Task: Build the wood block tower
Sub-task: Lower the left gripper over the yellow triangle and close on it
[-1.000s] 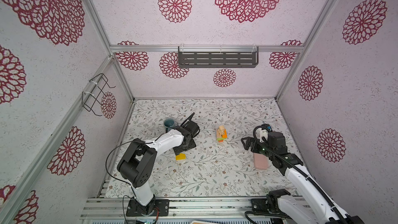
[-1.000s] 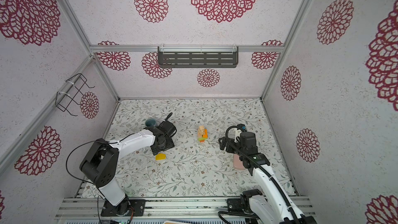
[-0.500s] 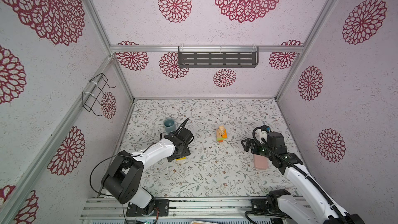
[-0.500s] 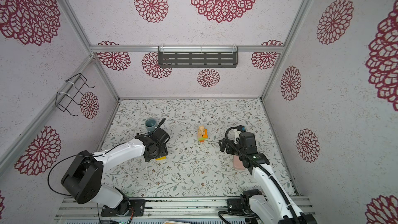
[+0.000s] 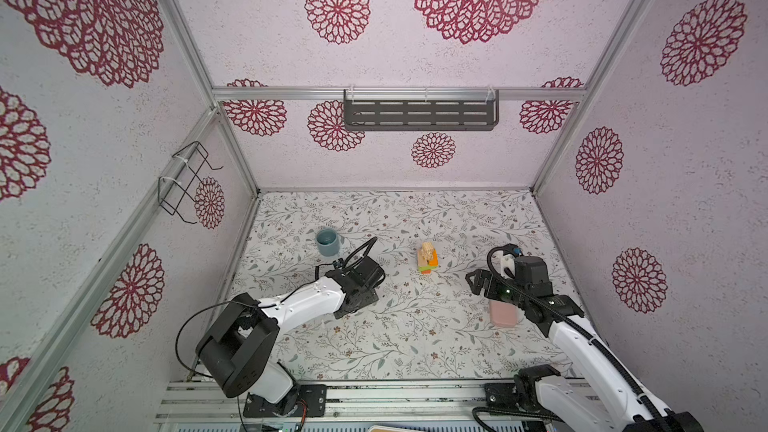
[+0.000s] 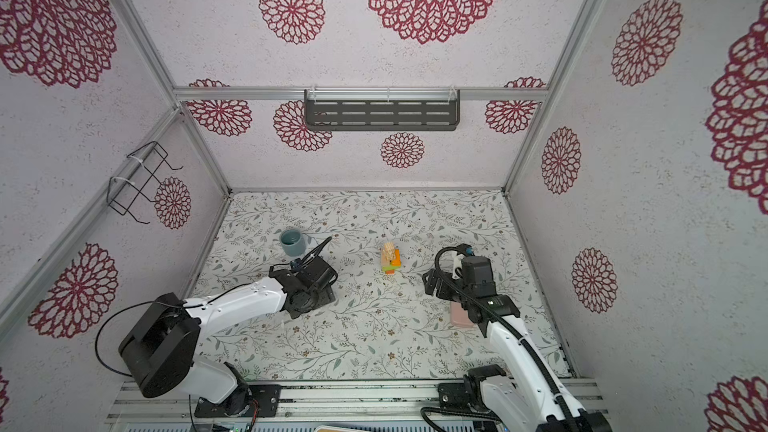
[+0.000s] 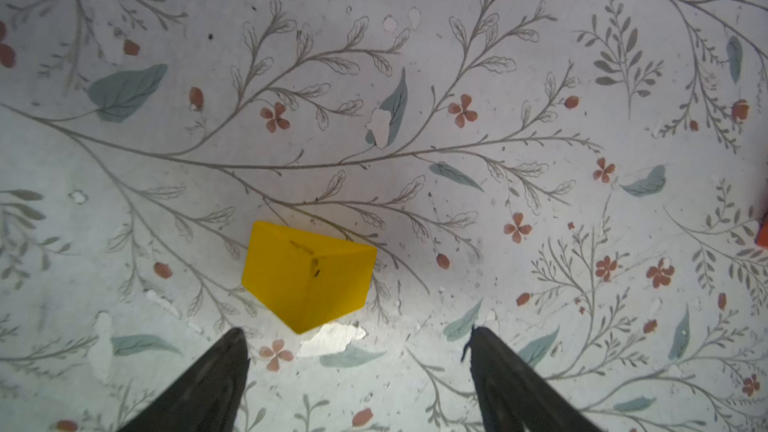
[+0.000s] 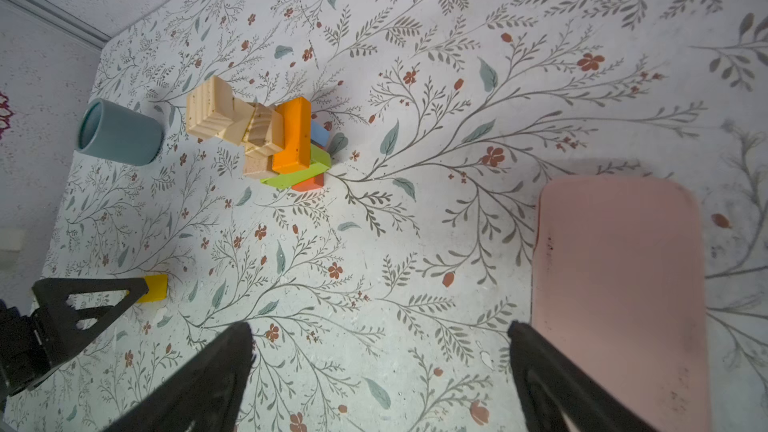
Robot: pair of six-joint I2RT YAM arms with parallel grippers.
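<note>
While both arms hung low over the table (image 5: 415, 338), the tower (image 5: 427, 258) stood near its middle, seen in both top views (image 6: 390, 258). From the right wrist view the tower (image 8: 266, 139) showed a red and a blue block at the bottom, then a green one, an orange one and plain wood blocks on top, stacked askew and jutting toward the mug (image 8: 120, 132). The mug (image 5: 327, 241) stood well to the left of the tower and slightly behind it. A yellow block (image 7: 307, 274) lay flat on the table, well apart from the tower on the mug's side and nearer the front edge. The left gripper (image 7: 356, 331) hovered just beside that block with its jaws apart and nothing between them; the block lay just past the fingertips (image 7: 232, 347), not touching them. To the right of the tower and nearer the front lay the slab (image 8: 619, 284). The right gripper (image 8: 379, 325) hung beside the slab, jaws wide apart and empty, facing the tower.
</note>
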